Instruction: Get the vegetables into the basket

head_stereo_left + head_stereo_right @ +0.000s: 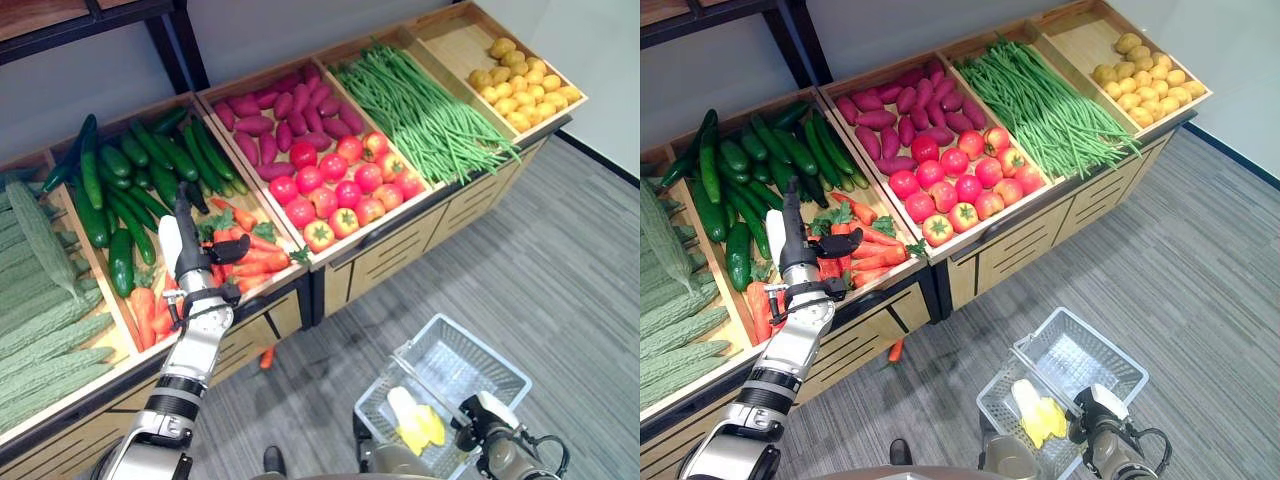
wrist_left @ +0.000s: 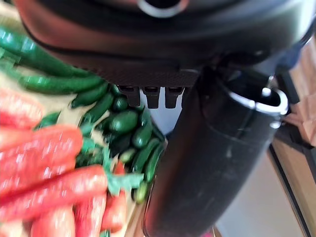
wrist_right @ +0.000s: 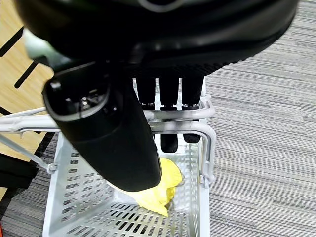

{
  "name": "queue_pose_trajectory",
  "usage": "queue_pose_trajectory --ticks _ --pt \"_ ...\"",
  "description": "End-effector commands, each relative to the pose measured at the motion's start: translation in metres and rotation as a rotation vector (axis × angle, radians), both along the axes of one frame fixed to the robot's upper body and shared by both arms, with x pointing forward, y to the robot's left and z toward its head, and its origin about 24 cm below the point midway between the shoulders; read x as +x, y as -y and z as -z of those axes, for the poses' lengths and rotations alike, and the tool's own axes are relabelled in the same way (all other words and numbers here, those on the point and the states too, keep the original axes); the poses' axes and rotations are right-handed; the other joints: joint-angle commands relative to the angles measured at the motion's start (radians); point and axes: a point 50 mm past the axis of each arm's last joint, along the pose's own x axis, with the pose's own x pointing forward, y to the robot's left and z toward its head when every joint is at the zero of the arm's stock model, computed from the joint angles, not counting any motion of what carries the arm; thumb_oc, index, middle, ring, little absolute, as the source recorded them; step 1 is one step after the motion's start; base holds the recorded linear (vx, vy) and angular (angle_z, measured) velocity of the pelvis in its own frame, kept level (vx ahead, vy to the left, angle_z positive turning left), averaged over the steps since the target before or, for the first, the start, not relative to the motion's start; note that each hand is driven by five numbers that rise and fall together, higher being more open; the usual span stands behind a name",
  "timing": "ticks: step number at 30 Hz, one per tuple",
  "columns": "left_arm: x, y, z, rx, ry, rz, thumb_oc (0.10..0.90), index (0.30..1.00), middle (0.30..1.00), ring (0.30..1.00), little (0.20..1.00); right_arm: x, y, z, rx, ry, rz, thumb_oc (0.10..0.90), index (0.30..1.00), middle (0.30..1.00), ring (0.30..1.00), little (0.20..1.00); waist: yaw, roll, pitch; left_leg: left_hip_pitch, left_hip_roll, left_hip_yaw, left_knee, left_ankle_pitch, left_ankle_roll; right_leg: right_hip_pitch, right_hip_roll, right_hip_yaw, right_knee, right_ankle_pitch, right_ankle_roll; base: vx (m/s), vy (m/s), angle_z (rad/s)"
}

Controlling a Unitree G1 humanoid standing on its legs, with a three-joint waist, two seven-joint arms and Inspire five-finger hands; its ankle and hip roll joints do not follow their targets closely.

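The left robot hand (image 1: 190, 250) hung over the carrots (image 1: 250, 262) in the wooden produce stand (image 1: 385, 250), its fingers (image 1: 184, 205) held straight and pointing toward the cucumbers (image 1: 120, 185), its thumb spread out to the side, gripping nothing. The carrots lay heaped in their bin between the cucumbers and the tomatoes (image 1: 340, 190), with the purple sweet potatoes (image 1: 270, 120), the green beans (image 1: 425, 110) and the potatoes (image 1: 520, 85) in bins further along toward the robot's right. One more carrot on the floor (image 1: 266, 357) lay at the foot of the stand. The right robot hand (image 3: 168, 118) carried the light grey plastic basket (image 1: 495, 375) low at the robot's right side, its fingers curled round the two handles (image 3: 197, 111); a yellow item (image 3: 160, 190) already lay inside, though what it was could not be told. Judging by the pose, the step in hand was the reach for a vegetable, most likely a carrot. The next move would call for lowering the open fingers onto one carrot, closing round it without dragging its neighbours, then carrying it across to the basket, which stood well apart from the bin.
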Motion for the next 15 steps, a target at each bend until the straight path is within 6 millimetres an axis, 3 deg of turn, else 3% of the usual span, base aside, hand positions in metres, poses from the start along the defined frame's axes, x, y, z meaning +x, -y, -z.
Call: queue_pose_trajectory --ticks 1,7,15 --pt "0.011 -0.010 -0.050 0.136 0.230 -0.075 0.900 1.000 1.000 1.000 1.000 0.009 0.000 -0.005 -0.033 0.076 -0.032 0.400 0.300 0.300 0.300 0.300 -0.004 -0.067 -0.064 -0.022 0.047 -0.059 0.001 -0.010 -0.058 0.029 -0.120 -0.025 0.005 -0.030 0.128 0.03 -0.016 0.05" --pt "0.006 -0.021 -0.028 0.153 0.131 -0.134 0.900 1.000 1.000 1.000 1.000 0.008 -0.001 -0.005 -0.036 0.085 -0.032 0.400 0.300 0.300 0.300 0.300 0.001 -0.078 -0.058 -0.030 0.045 -0.065 0.001 -0.011 -0.056 0.023 -0.120 -0.027 0.005 -0.027 0.129 0.00 0.000 0.00" --pt "0.009 -0.023 -0.016 0.124 0.072 -0.149 0.900 1.000 1.000 1.000 1.000 0.008 -0.002 -0.004 -0.037 0.080 -0.034 0.400 0.300 0.300 0.300 0.300 -0.002 -0.084 -0.042 -0.051 0.042 -0.068 0.001 -0.007 -0.052 -0.002 -0.121 -0.022 0.005 -0.019 0.132 0.00 0.000 0.00"
